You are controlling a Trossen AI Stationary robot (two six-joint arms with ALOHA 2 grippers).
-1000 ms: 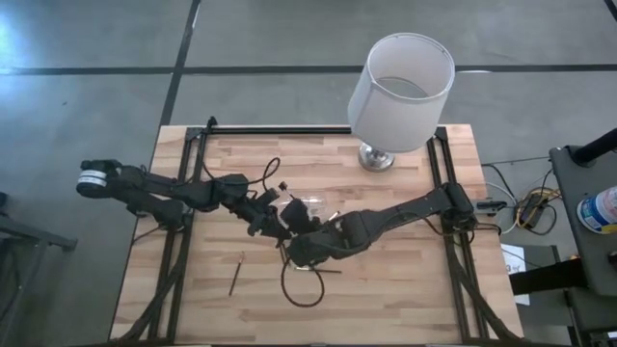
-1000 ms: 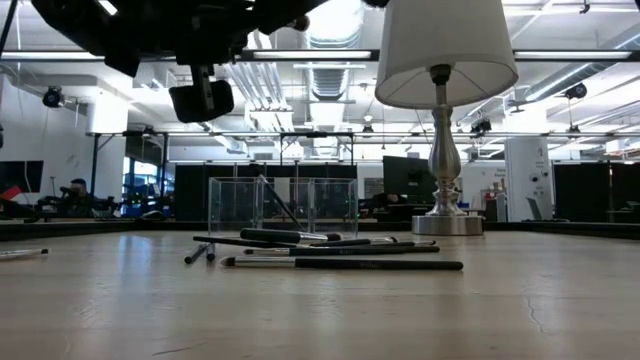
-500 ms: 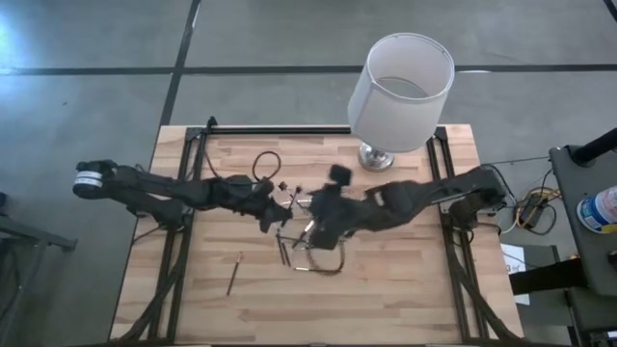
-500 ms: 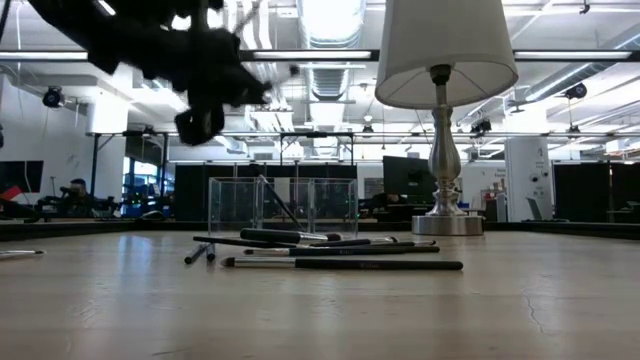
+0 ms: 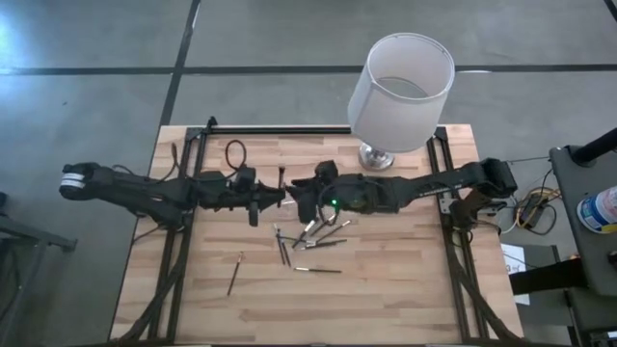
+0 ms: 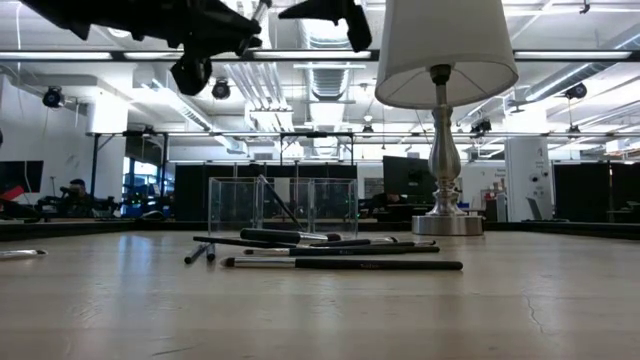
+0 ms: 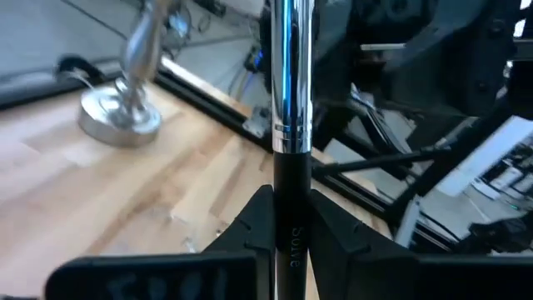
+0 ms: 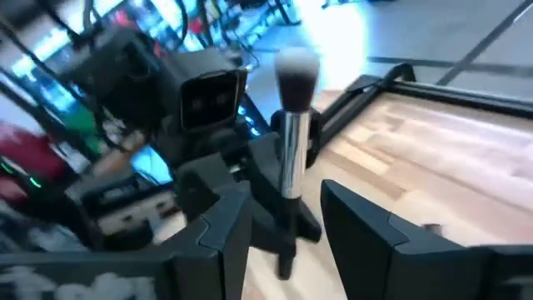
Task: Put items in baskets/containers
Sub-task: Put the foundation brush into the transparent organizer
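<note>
My left gripper [image 5: 273,193] is shut on a makeup brush [image 7: 291,75] with a black handle, silver ferrule and pale-tipped bristles [image 8: 297,71], high above the table's middle. My right gripper [image 5: 301,193] faces it from the right. It is open, with its fingers [image 8: 225,225] on either side of the brush and apart from it. Several more brushes [image 5: 313,234] lie flat on the wood below, and one [image 5: 234,273] lies alone toward the near left. The clear tray [image 6: 282,205] stands behind them with one brush leaning inside. My left gripper pinches the brush's black handle [image 7: 287,229] between its two fingers, just short of the silver ferrule. The fingers come level from the table's left and lie across the brush. The brush is lifted clear of the table, bristle end pointing away from the fingers.
A white-shaded lamp [image 5: 400,92] on a metal foot [image 5: 376,157] stands at the far right of the table. Black frame rails [image 5: 443,193] run along the left and right sides. Bare wood lies along the near edge [image 5: 318,308].
Both grippers have risen from high above the brushes and gone toward the table's far edge. My right gripper has rolled about its own line and swung round to face the left one. My left gripper has carried its brush up and turned level. The brushes on the table lie uncovered.
</note>
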